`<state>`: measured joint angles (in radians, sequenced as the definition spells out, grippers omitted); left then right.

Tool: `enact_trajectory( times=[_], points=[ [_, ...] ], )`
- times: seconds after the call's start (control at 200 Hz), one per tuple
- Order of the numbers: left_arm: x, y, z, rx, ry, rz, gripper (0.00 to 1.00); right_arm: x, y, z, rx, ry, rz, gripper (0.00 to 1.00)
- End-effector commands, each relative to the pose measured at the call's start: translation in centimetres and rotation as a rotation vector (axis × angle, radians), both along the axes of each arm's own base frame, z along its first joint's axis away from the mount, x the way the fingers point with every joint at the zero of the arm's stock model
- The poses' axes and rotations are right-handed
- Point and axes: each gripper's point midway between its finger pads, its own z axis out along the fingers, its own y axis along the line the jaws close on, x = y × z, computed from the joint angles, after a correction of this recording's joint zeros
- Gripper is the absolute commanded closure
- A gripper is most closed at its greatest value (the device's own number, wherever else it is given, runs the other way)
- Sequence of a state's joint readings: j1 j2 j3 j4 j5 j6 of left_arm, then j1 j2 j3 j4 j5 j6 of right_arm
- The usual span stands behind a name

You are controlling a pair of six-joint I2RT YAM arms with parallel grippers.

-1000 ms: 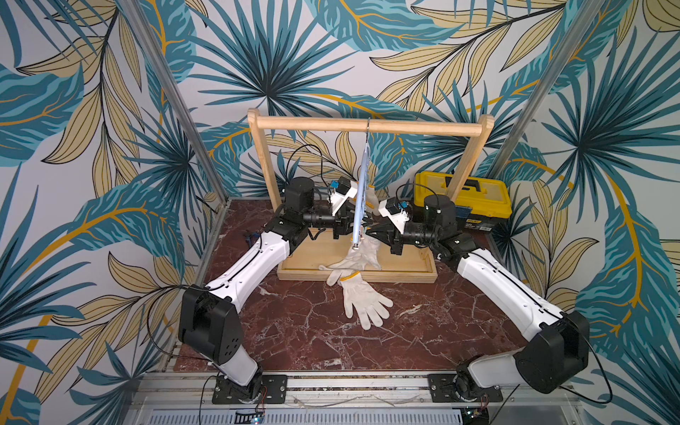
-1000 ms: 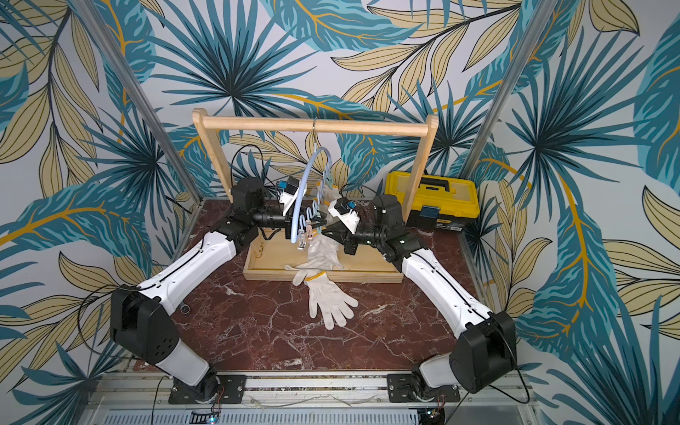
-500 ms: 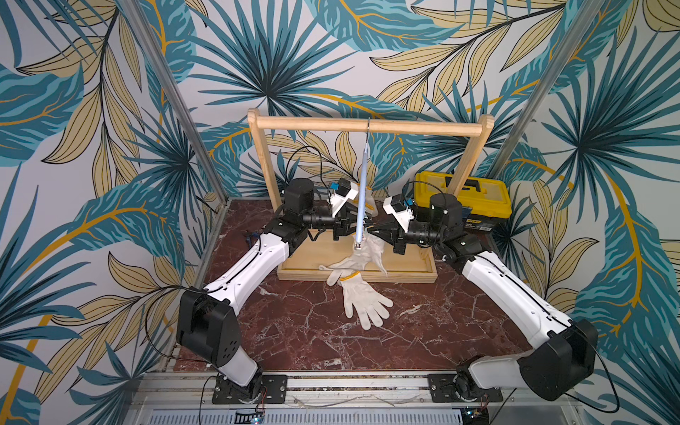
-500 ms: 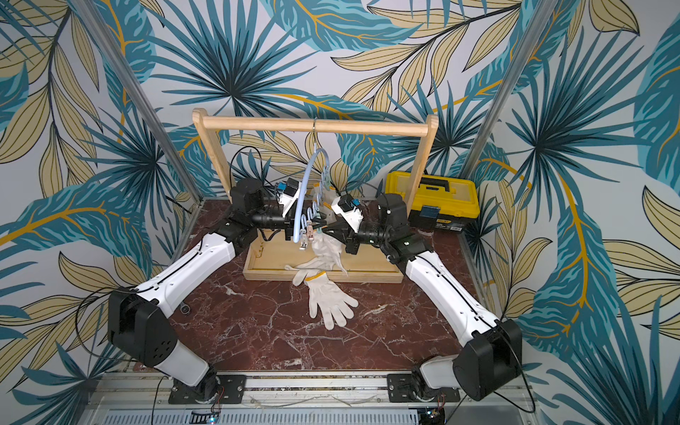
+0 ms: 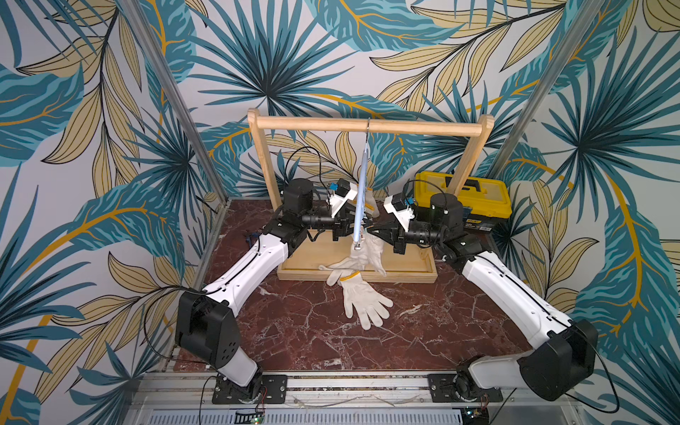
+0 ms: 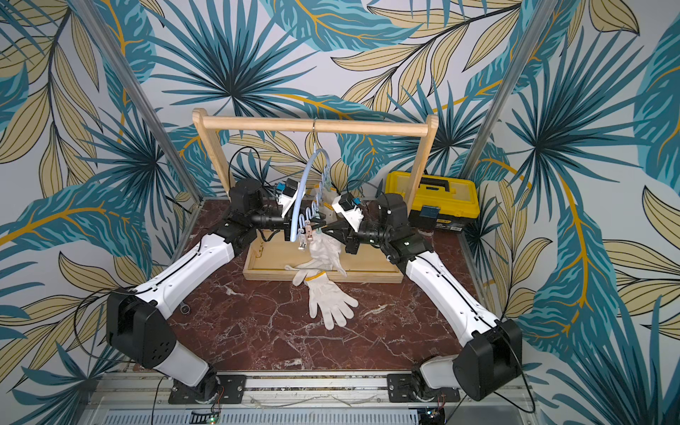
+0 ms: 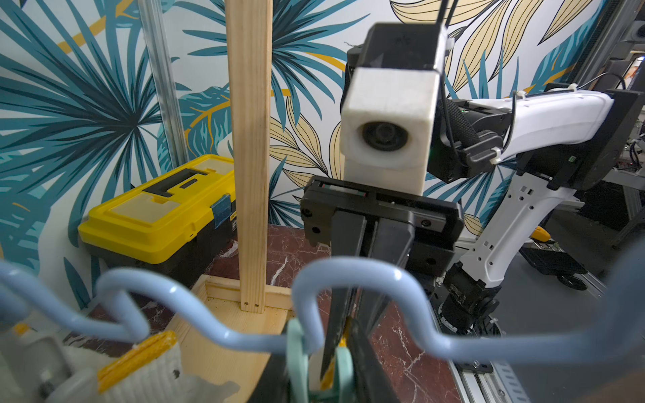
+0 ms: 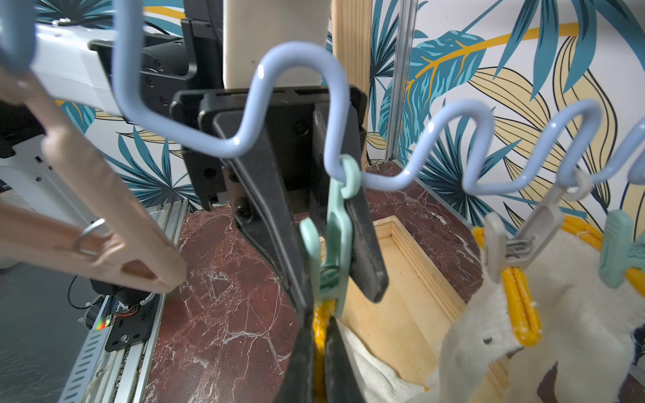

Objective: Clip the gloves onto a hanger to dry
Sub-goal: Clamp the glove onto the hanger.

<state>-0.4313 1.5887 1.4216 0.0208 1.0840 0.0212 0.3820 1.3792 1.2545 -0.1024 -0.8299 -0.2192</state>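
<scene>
Soft glove meets a clip on the hanger.

Top views: the hanger [image 5: 362, 184] hangs from the wooden rail [image 5: 423, 127]. A glove [image 5: 368, 250] droops from it into the wooden tray [image 5: 404, 270]. Another glove [image 5: 364, 300] lies on the table [image 5: 294, 331], just beside the tray. The yellow toolbox [image 5: 461, 191] is shut, so its inside is hidden. Left wrist view: the right gripper [image 7: 340, 356] points down at the green clip [image 7: 296, 349]. Right wrist view: the left gripper [image 8: 340, 282] squeezes that clip, and the right gripper pinches a yellow cuff [image 8: 321, 321] tight, touching the clip's mouth. The gloves look light, soft and floppy. The thick cuff is the best spot to hold.
</scene>
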Motion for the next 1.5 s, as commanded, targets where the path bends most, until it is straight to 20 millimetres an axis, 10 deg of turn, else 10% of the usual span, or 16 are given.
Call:
enact_trajectory(
  times=[0.0, 0.416, 0.781, 1.492],
  points=[
    [-0.2, 0.1, -1.9, 0.031, 0.037, 0.010, 1.00, -1.3, 0.0, 3.2, 0.066, -0.094, 0.027, 1.00],
    [0.0, 0.7, -1.7, 0.040, 0.010, 0.086, 0.54, 0.3, -0.7, 1.8, 0.035, -0.069, -0.072, 0.62],
    [0.5, 3.6, -4.1, 0.105, -0.003, 0.327, 0.29, 0.6, -3.9, -5.7, -0.119, 0.140, -0.298, 0.45],
    [-3.7, 11.3, -20.6, 0.291, 0.395, 0.723, 0.26, 0.7, -2.4, -20.6, -0.068, 0.530, -0.309, 0.53]
  ],
)
